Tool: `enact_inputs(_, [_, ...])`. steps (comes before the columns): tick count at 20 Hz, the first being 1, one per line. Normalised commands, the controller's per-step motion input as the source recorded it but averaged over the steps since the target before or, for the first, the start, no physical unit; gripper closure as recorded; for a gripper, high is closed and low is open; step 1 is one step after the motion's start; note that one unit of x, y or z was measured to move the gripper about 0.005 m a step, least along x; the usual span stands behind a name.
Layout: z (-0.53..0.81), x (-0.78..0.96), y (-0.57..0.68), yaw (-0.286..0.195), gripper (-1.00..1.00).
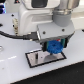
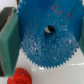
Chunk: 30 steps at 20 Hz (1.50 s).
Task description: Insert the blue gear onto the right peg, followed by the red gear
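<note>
While the arm hangs low over the white table [image 1: 10,70], its claw [image 1: 53,48] is clamped on the blue gear [image 1: 53,47], which hangs just above the black-framed pale plate [image 1: 37,60]. In the exterior view the plate lies left of and beneath the gear. A dark peg can be made out there, though the picture is blurred. In the wrist view the blue gear [image 2: 47,32] fills most of the frame, its flat face and centre hole toward the camera, between teal finger pads [image 2: 9,42]. The red gear [image 2: 21,77] lies on the table at the frame's edge, near the blue gear's toothed rim. No writing is readable.
</note>
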Motion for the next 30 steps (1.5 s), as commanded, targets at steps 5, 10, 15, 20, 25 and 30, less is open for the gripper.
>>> enact_inputs(5, [0.07,0.13,-0.09,0.0,1.0])
enact_inputs(10, [-0.02,0.17,-0.08,0.0,1.0])
enact_inputs(15, [-0.05,0.14,-0.02,0.0,1.0])
enact_inputs(20, [0.22,0.18,-0.12,0.0,1.0])
enact_inputs(25, [0.11,0.19,-0.1,0.0,1.0])
enact_inputs(30, [0.02,0.23,-0.02,0.0,1.0])
